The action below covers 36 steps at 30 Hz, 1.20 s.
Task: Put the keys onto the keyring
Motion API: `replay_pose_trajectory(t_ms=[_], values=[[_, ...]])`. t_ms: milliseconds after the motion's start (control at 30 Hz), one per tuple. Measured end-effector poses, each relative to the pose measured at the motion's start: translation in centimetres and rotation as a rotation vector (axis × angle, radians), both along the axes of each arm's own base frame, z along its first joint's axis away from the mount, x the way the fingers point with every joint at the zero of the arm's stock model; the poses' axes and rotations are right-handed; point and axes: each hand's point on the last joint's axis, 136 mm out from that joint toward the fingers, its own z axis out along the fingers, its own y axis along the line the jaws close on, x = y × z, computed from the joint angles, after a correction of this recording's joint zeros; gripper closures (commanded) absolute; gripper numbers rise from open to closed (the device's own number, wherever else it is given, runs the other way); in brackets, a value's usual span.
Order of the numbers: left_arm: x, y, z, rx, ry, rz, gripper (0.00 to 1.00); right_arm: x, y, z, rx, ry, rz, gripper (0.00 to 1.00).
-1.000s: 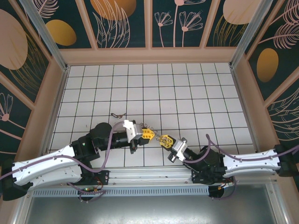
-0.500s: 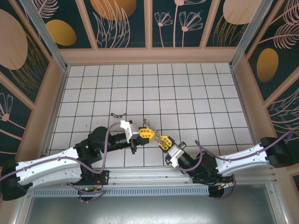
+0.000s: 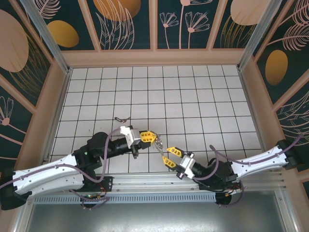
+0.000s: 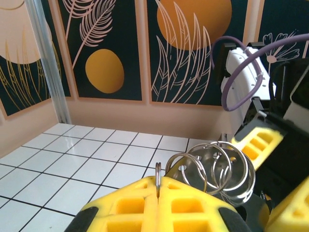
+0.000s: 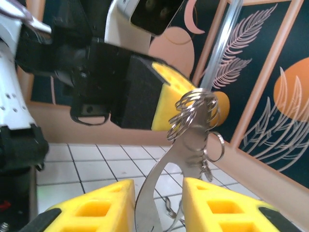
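High above the tabletop [image 3: 193, 96], near its front edge, the left end effector [image 3: 153, 137] is clamped tight on one loop of the keyring [image 4: 217, 166]. Facing it, the right end effector [image 3: 170, 156] stands partly open, the keyring's flat metal strip hanging between its fingers.

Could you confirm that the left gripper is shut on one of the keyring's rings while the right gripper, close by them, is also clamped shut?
Not quite. The right gripper is not clamped shut: its jaws stand apart, as the right wrist view shows. The rest holds: the left gripper is shut on a ring of the keyring, and the right gripper is close by the rings.
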Motion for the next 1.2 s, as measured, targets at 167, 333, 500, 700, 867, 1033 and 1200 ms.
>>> replay_pose_trajectory(t_ms=[167,333,500,700,867,1033,1200], values=[[-0.4,0.6,0.4,0.007,-0.025,-0.011,1.0,-0.2,-1.1,1.7,0.068,0.025,0.035,0.75],[-1.5,0.2,0.2,0.03,-0.029,-0.081,1.0,-0.3,-2.1,3.2,0.134,0.035,0.064,0.8],[-2.4,-0.4,-0.4,0.062,-0.02,-0.145,1.0,0.7,-3.6,5.9,0.215,0.079,0.048,0.84],[-3.3,-1.1,-1.0,0.09,-0.011,-0.213,1.0,2.6,-2.9,7.3,0.198,0.139,0.013,0.87],[-3.8,-1.2,-1.1,0.098,-0.015,-0.243,1.0,4.9,-0.6,4.7,0.087,0.202,-0.01,0.86],[-3.8,-1.1,-1.1,0.11,-0.016,-0.244,1.0,4.7,0.4,3.1,0.032,0.253,0.066,0.77],[-3.8,-1.1,-1.4,0.122,-0.016,-0.243,1.0,3.1,1.1,2.8,0.014,0.267,0.173,0.72]])
